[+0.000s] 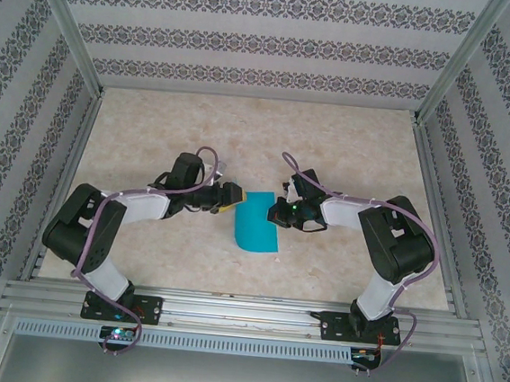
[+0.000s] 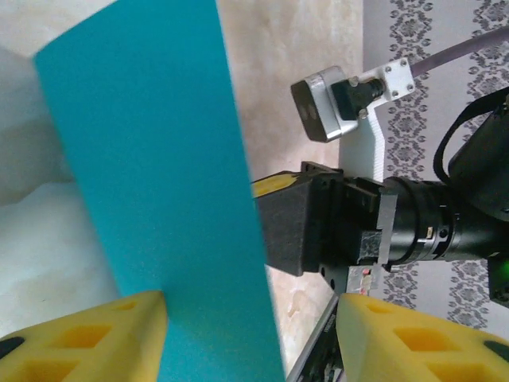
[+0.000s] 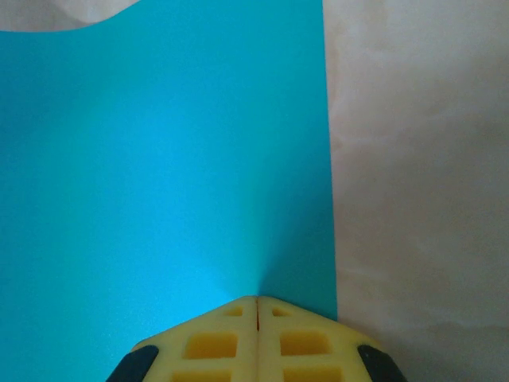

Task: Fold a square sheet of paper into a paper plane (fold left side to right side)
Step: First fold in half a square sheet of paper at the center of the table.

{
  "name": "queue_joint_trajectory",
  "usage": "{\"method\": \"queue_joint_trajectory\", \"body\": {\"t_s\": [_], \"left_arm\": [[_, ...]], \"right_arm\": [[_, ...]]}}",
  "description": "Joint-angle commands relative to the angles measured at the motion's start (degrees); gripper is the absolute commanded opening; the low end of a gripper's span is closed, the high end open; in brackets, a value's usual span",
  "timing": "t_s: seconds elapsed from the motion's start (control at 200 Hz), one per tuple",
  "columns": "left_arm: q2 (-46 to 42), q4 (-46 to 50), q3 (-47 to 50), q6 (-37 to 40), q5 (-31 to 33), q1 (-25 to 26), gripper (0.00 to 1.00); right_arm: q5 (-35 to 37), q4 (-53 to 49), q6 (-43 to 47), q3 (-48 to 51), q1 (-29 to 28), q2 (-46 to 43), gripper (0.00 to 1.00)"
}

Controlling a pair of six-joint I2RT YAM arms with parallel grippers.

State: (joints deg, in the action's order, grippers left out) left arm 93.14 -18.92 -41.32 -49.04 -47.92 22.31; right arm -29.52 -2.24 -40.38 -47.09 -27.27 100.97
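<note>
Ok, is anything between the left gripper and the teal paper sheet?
Nothing visible: the thin teal-blue paper sheet lies inside the open left gripper; the right gripper rests shut at its far edge.

We counted one square sheet of paper, a single teal piece that lay between the two grippers. We counted two arms, one left gripper just beside the sheet's left edge and one right gripper at its right edge, and each gripper carried two yellow fingers, which made four in all. Around the grippers we also counted one table beneath them, three patterned walls beyond them, two purple cables behind the wrists, and one white wrist camera just above the right gripper.
</note>
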Motion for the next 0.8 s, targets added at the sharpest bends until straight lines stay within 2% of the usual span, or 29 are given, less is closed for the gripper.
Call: {"method": "queue_joint_trajectory", "body": {"t_s": [0.0, 0.115, 0.31, 0.45, 0.699, 0.794], "left_arm": [[2.9, -7.8, -1.4, -3.8, -2.8, 1.2, 0.59], [5.6, -10.5, -2.2, -5.3, -3.3, 2.1, 0.59], [8.2, -9.8, -3.4, -4.5, -1.8, 3.1, 0.57], [8.9, -6.6, -4.3, -2.6, -0.4, 3.4, 0.51], [9.3, -0.9, -6.3, 0.5, 1.4, 4.0, 0.34], [9.1, 2.4, -7.2, 2.5, 2.3, 4.4, 0.31]], "right_arm": [[3.3, -1.8, 0.7, 1.7, -0.9, 0.2, 0.00], [2.7, -1.1, 0.4, 2.0, -0.9, -0.3, 0.00], [2.4, -0.3, 0.0, 2.3, -0.9, -1.2, 0.00], [2.1, 0.3, -0.1, 2.4, -0.9, -1.6, 0.00], [0.5, 3.0, -1.8, 3.0, -0.9, -2.2, 0.00], [-0.1, 3.4, -2.1, 3.1, -0.9, -2.3, 0.01]]}}
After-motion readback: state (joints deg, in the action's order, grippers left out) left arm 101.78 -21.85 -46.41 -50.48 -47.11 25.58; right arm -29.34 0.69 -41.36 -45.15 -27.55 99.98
